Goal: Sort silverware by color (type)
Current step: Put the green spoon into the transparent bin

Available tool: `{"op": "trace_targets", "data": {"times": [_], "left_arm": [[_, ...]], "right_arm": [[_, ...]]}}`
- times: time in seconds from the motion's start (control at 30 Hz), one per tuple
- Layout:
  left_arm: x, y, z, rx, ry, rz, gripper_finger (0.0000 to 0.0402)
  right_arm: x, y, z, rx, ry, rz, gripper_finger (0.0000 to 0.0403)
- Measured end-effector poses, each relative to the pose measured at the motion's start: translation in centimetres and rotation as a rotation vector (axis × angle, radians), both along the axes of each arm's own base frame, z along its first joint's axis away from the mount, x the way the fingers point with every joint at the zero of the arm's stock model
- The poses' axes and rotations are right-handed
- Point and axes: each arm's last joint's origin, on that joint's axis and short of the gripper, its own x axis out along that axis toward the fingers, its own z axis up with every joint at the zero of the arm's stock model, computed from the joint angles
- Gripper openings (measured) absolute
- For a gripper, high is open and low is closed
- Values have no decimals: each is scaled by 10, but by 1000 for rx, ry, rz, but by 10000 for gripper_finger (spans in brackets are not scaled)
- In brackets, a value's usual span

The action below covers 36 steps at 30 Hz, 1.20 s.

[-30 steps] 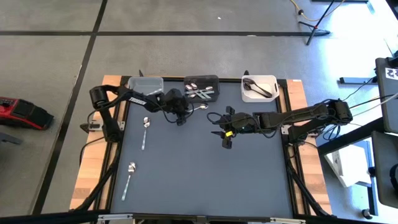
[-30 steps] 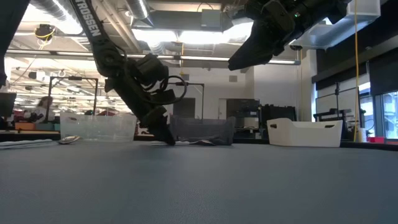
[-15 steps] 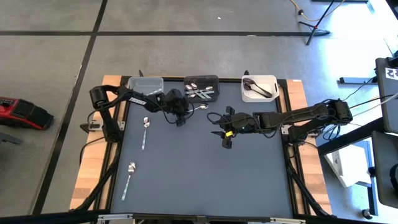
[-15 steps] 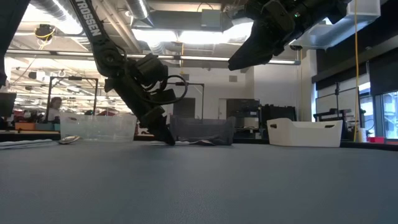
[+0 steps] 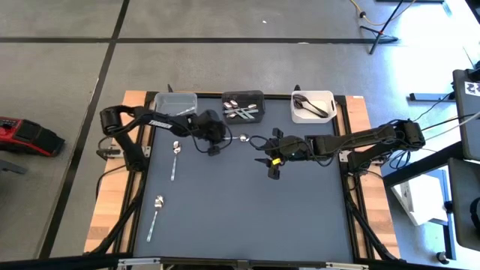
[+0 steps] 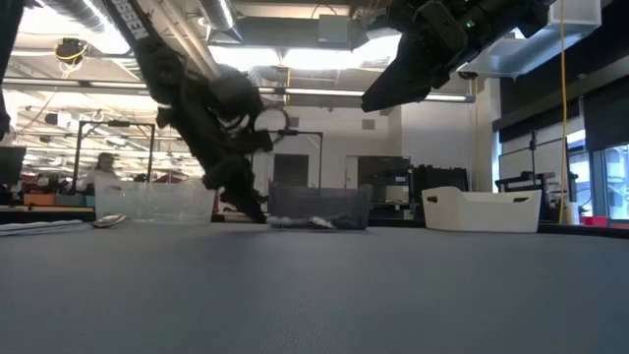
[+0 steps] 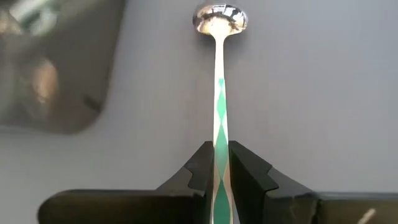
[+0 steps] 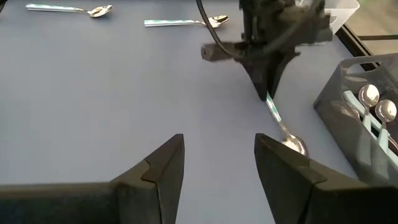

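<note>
My left gripper [image 5: 215,142] hovers just in front of the black bin [image 5: 259,96] and is shut on a shiny silver spoon [image 5: 234,139]. The spoon's bowl [image 7: 219,15] points toward the table's right. My right gripper [image 5: 271,154] waits open above the table's middle, right of that spoon, touching nothing. Two more silver spoons [image 5: 175,157] [image 5: 155,214] lie flat on the left part of the mat. Several silver spoons [image 5: 240,111] lie in the black bin, and dark spoons [image 5: 311,105] lie in the white bin [image 5: 330,96]. My left gripper pinches the spoon's handle [image 7: 219,134] between its two fingers, near the free end. The fingers [image 8: 266,87] come from above, pointing down. The spoon slants down and away from them toward its bowl [image 8: 295,145]; whether the bowl rests on the mat I cannot tell.
The clear bin [image 5: 175,101] stands at the far left of the row of three along the far edge. Wooden rails [image 5: 112,202] border the dark mat. The near half of the mat [image 5: 247,217] is open surface. A person shows far off in the room [image 6: 101,172].
My left gripper has risen a little and shifted toward the near edge, away from the black bin, taking the spoon along; the spoon's bowl now lies farther from the bin. My right arm has kept still.
</note>
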Motion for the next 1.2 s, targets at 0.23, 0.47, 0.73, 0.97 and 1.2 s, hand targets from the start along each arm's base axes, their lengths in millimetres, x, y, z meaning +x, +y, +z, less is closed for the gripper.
{"op": "trace_targets", "data": {"times": [0.23, 0.47, 0.73, 0.97, 1.2], "left_arm": [[-12, -13, 28, 29, -54, -32, 39], [-42, -25, 53, 70, -145, -30, 40], [-83, -28, 72, 168, -245, 70, 40], [-115, -20, 75, 302, -258, 282, 40], [-141, -4, 68, 389, -199, 549, 41]], "right_arm": [[0, 0, 0, 0, 5, 0, 182], [0, 0, 0, 0, 5, 0, 182], [0, 0, 0, 1, 3, 1, 182], [0, 0, 0, 1, 1, 1, 182], [0, 0, 0, 1, -1, 1, 182]]}}
